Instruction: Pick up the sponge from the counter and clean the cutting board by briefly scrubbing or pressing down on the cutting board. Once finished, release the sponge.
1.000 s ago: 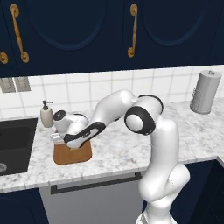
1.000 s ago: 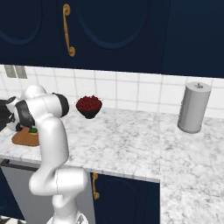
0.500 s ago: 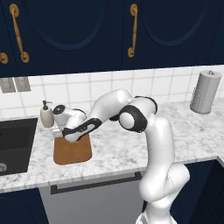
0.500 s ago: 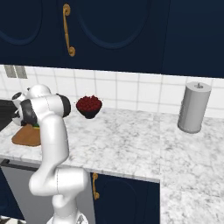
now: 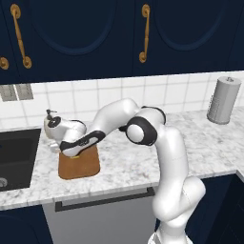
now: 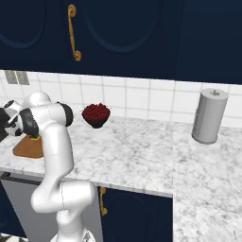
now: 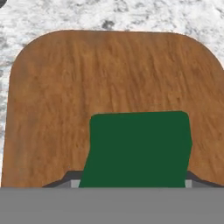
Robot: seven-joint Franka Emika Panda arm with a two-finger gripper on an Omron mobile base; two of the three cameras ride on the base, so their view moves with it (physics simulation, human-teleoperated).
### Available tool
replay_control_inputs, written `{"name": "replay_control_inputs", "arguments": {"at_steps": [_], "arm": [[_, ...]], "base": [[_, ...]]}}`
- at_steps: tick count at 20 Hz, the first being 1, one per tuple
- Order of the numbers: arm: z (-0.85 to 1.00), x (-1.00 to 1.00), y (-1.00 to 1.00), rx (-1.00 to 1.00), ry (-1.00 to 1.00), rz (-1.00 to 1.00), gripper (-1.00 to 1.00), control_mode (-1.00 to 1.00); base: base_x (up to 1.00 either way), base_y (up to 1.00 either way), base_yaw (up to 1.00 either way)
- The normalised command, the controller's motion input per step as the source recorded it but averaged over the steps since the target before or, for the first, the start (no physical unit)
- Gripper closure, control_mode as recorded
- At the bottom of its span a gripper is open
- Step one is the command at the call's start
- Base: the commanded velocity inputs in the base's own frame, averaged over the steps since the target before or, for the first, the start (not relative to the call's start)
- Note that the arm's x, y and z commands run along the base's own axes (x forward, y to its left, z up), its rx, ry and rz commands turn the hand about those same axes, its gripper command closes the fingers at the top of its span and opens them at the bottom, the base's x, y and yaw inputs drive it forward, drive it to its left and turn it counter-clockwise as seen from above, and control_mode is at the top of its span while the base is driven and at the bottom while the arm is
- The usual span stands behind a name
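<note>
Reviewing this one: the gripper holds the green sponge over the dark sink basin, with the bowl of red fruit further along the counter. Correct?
Not quite. The gripper holds the sponge over the cutting board, not the sink; the hand view shows brown wood all around it. The bowl of red fruit does stand further along the counter.

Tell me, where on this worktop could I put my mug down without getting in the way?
The widest bare stretch of counter lies between the bowl of red fruit and the grey canister. It is crowded at the sink end, where the tool holds the sponge over the cutting board, beside a soap bottle.
</note>
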Motion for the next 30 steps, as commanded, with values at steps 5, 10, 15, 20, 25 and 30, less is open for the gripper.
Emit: {"name": "replay_control_inputs", "arguments": {"at_steps": [5,10,15,20,25,30], "arm": [[-0.29,-1.0,0.35,0.0,0.0,0.0,1.0,-1.0],[-0.3,-0.88,0.23,0.0,0.0,0.0,1.0,-1.0],[-0.21,-0.31,0.02,0.0,-0.02,0.0,1.0,-1.0],[-0.01,0.19,-0.31,0.0,-0.16,0.0,1.0,-1.0],[0.0,0.44,-0.59,0.01,-0.15,0.0,1.0,-1.0],[0.0,0.45,-0.46,0.05,-0.03,0.0,1.0,-1.0]], "base": [[0.0,0.0,0.0],[0.0,0.0,0.0],[0.0,0.0,0.0],[0.0,0.0,0.0],[0.0,0.0,0.0],[0.0,0.0,0.0]]}}
